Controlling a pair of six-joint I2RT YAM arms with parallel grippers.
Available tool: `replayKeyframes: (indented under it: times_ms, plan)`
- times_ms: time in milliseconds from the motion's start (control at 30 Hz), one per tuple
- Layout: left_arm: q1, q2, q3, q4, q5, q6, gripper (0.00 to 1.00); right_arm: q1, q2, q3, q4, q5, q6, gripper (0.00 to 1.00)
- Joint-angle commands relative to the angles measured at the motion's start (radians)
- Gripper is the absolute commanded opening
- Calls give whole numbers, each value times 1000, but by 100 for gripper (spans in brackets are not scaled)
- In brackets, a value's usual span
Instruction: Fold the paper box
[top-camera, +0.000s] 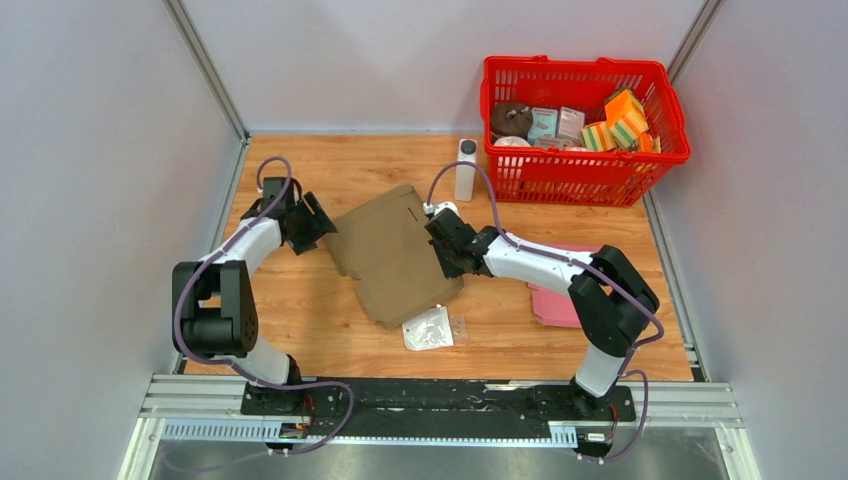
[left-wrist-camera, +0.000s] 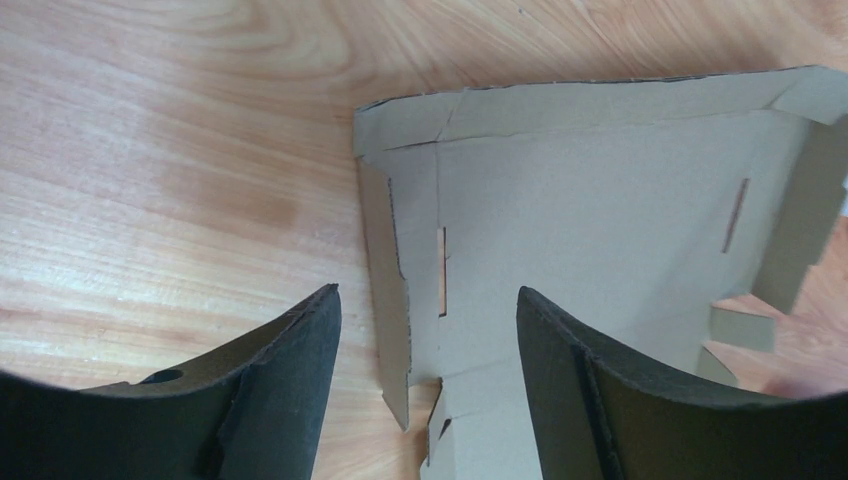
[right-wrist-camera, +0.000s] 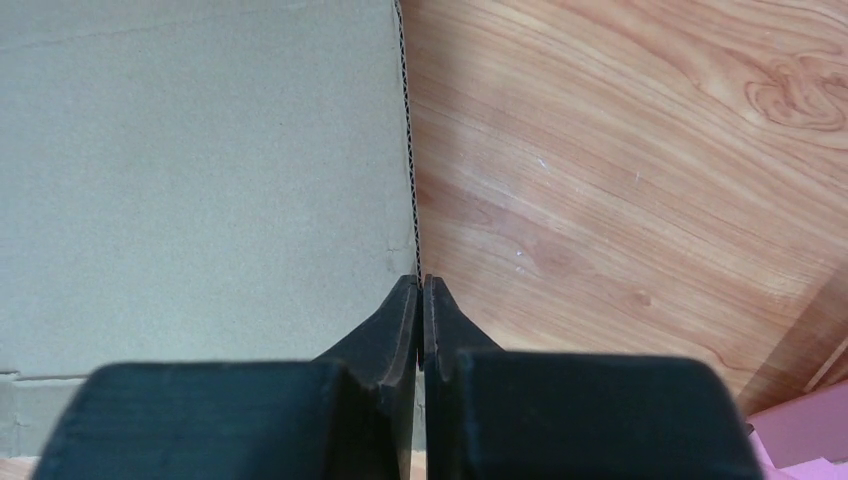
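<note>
A flat brown cardboard box blank (top-camera: 395, 255) lies unfolded in the middle of the wooden table. My right gripper (top-camera: 445, 245) is shut on its right edge; in the right wrist view (right-wrist-camera: 420, 285) the cardboard edge (right-wrist-camera: 405, 150) runs straight into the closed fingertips. My left gripper (top-camera: 312, 222) is open and empty at the blank's left edge. In the left wrist view it (left-wrist-camera: 428, 300) faces the blank (left-wrist-camera: 600, 220), whose side flaps and slots show, with a left flap between the fingers, not touched.
A red basket (top-camera: 580, 160) with sponges and small boxes stands at the back right. A white bottle (top-camera: 465, 170) stands beside it. A clear plastic bag (top-camera: 430, 328) lies at the blank's near corner. A pink sheet (top-camera: 556, 303) lies under my right arm.
</note>
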Motion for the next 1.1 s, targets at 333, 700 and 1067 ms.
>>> replayKeyframes:
  times_ms: [333, 700, 1067]
  plan:
    - [-110, 157, 121, -137, -121, 84, 38, 7, -113, -64, 105, 14, 55, 6]
    - [-116, 12, 104, -83, 4, 317, 0, 1, -182, 46, -16, -70, -151, 54]
    - [-129, -140, 102, -16, 273, 451, 0, -85, 58, 572, -116, -354, -596, 69]
